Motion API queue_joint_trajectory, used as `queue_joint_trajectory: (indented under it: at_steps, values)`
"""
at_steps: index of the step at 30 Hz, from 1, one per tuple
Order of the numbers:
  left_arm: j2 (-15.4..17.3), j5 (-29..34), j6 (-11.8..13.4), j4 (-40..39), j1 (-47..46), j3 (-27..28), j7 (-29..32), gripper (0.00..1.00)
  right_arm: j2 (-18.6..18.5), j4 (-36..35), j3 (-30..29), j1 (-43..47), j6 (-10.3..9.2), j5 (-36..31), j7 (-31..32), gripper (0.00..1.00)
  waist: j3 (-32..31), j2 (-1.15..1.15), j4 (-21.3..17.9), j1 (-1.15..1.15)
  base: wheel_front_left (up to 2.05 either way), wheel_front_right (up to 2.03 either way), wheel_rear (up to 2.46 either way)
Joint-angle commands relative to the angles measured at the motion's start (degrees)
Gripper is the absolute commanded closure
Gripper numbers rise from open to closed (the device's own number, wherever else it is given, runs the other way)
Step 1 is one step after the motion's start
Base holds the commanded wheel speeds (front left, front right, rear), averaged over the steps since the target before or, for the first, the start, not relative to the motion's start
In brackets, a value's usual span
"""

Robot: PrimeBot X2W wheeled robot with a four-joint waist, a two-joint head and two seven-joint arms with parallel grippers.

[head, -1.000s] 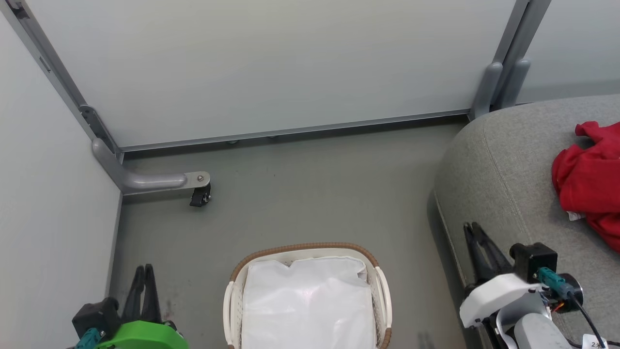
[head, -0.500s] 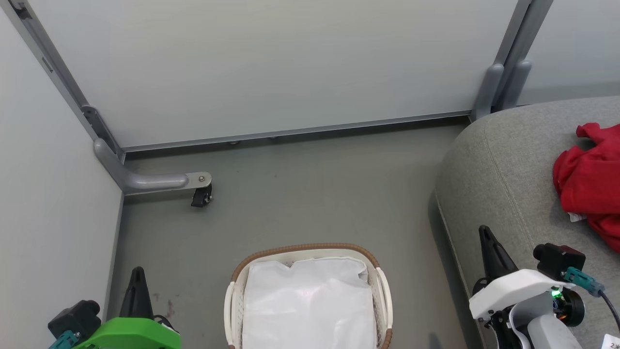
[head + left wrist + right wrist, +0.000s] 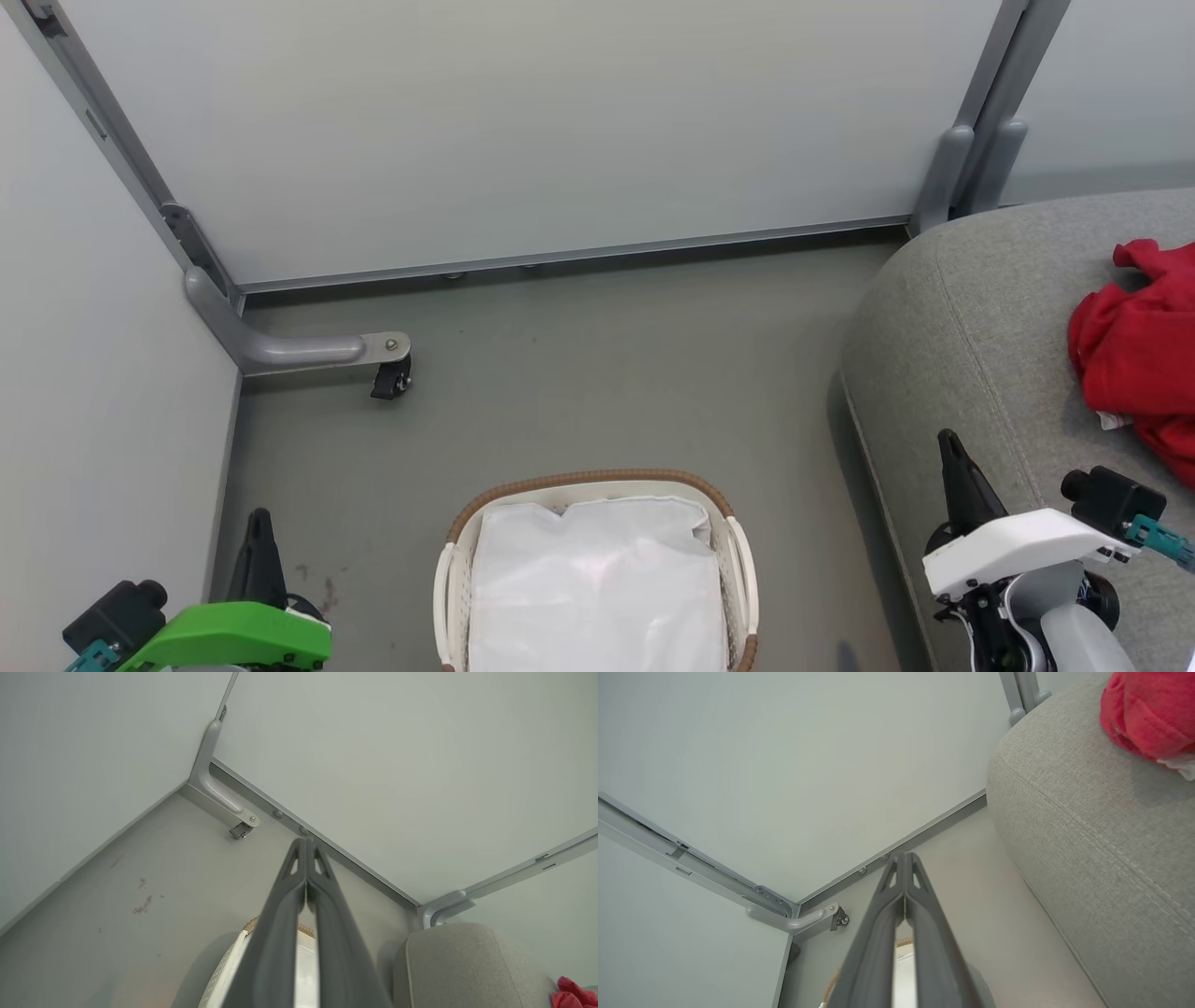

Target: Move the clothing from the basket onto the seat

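The left gripper [image 3: 259, 515] wears a bright green plastic shell [image 3: 229, 635], the right gripper [image 3: 948, 439] a white shell [image 3: 1018, 551]; both carry black camera blocks [image 3: 117, 607], teal plugs [image 3: 1158, 537] and long dark-grey fingers [image 3: 280, 933]

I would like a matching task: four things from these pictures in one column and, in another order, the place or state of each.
Things:
1. red clothing
2. basket
3. left gripper
4. caster wheel

Place or state:
A. shut, holding nothing
B. on the floor, white liner inside
C. under the grey panel foot
D. lying on the seat

Pairs: 1-D, 2-B, 3-A, 4-C.
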Motion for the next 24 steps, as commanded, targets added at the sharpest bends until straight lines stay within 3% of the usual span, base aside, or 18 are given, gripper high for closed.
queue_joint_trajectory:
  at_steps: [1, 24]
  values:
    - [0.33, -1.9, -0.05, -1.03, -1.67, 0.37, 0.53, 1.0, -0.34, -1.17, -0.39, -0.05, -0.02, 2.21, 0.58, 1.0, -0.01, 0.0, 0.02, 0.0, 0.0, 0.0, 0.0]
    - [0.45, -17.48, -0.09, -3.13, -2.61, 1.12, 4.98, 1.0, -0.48, -3.42, -1.87, 0.69, -0.03, 19.19, 5.01, 1.0, -0.27, 0.0, 0.36, 0.0, 0.0, 0.0, 0.0]
